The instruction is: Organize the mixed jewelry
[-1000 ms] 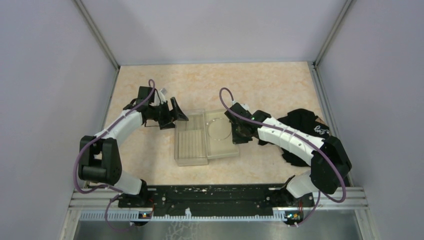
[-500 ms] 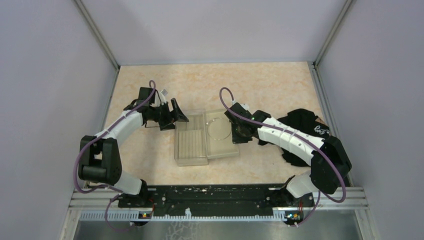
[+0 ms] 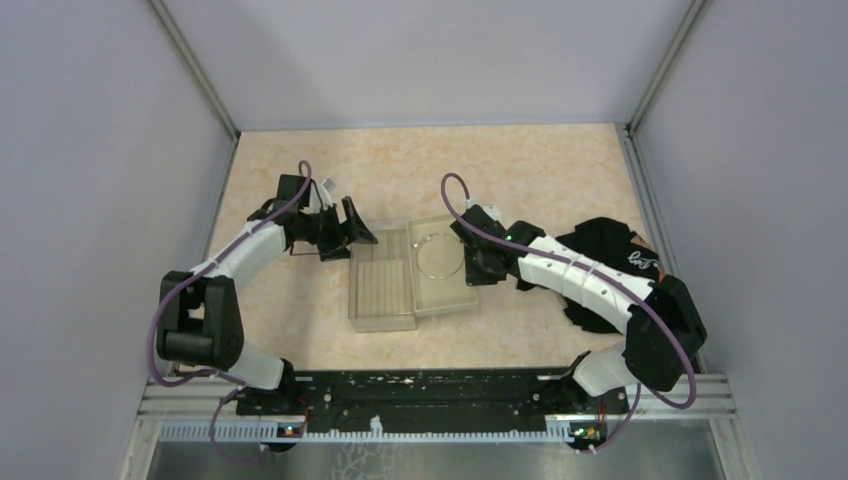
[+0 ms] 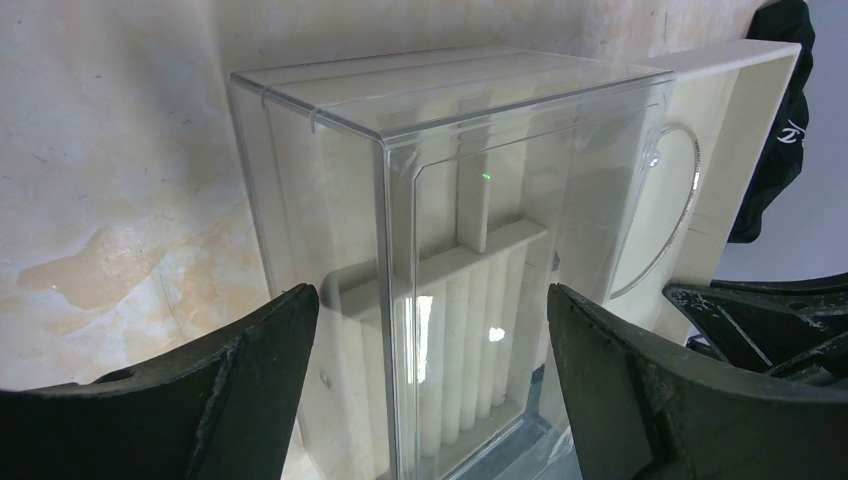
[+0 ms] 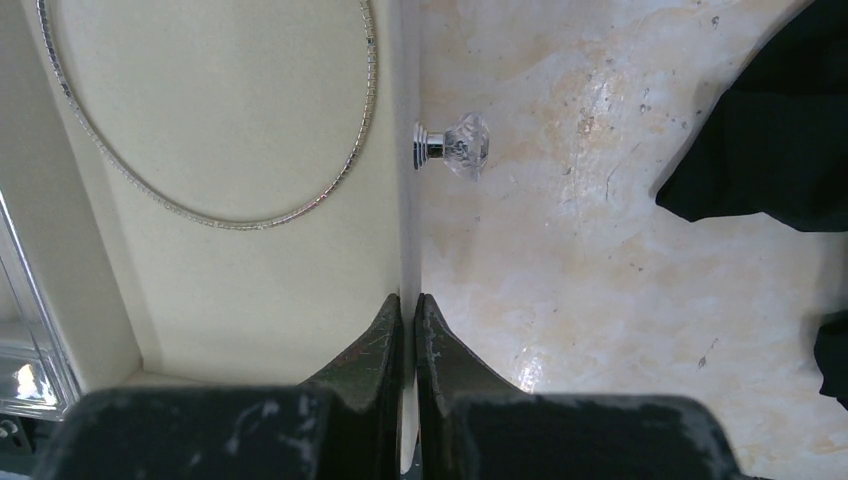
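Silver hoop (image 5: 225, 223) lies ahead-left of the right claw (image 5: 409, 330), which pinches the drawer front (image 5: 408, 200); left claw (image 4: 430, 300) spread, straddling clear box (image 4: 330, 200).

Pale grey-lavender walls (image 3: 420, 60) close in three sides, with aluminium posts (image 3: 197, 70) at the back corners. The table (image 3: 520, 170) has a beige marbled top; a black rail (image 3: 430, 388) runs along its near edge.

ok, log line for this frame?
left gripper: open, facing clear box | right gripper: shut on drawer front | hoop: in drawer
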Motion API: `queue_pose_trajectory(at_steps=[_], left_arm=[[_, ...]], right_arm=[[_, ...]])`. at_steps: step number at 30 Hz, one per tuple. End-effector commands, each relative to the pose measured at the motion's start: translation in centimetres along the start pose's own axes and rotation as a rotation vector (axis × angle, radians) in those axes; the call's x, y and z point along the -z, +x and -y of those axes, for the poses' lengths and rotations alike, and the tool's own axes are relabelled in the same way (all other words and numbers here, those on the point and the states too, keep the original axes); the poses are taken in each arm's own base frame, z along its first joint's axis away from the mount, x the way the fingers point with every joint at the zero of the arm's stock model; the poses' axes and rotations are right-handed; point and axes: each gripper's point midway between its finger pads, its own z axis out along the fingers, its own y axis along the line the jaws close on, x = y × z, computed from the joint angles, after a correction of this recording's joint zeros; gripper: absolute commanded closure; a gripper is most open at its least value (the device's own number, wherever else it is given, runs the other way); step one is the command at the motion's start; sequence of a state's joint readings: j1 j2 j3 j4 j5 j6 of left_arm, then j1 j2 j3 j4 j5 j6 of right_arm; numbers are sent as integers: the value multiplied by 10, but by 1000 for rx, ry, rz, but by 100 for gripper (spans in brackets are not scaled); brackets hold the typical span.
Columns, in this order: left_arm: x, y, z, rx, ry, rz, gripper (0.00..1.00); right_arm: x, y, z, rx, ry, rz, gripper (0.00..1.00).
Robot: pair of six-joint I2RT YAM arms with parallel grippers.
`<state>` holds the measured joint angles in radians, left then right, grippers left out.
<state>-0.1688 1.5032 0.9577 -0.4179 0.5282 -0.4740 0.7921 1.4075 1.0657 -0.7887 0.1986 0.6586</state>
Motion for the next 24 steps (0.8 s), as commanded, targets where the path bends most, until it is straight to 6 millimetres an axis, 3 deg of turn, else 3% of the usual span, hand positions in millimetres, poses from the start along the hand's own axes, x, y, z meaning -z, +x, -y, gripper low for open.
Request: queue_pose_trajectory(at_steps=[1, 11, 24], left_arm=[[-1, 1, 10, -32, 40, -4, 10], [-2, 2, 10, -30, 40, -12, 10], [-3, 4, 11, -33, 47, -22, 10]], right_arm=[[20, -31, -20, -41, -87, 131, 100], [17, -23, -18, -86, -114, 114, 100], [19, -28, -19, -110, -126, 136, 100]])
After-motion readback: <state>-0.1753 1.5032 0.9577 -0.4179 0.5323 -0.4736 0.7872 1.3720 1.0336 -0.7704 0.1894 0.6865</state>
